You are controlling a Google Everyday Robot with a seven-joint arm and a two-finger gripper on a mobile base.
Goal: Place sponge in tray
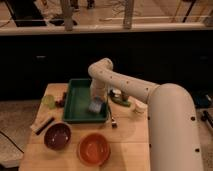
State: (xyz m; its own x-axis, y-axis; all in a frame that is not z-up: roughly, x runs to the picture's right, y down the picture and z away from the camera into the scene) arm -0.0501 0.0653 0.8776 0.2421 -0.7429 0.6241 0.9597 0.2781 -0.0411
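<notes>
— What do we see in the tray (75, 102)?
— We see the sponge (95, 106) inside it, near the right wall, with the gripper (96, 101) right over it. We cannot tell how its jaws stand.
— And the bowls?
— We find the maroon bowl (57, 136) and the orange bowl (93, 149) in front of the tray on the wooden table (125, 137), both apparently holding nothing.
</notes>
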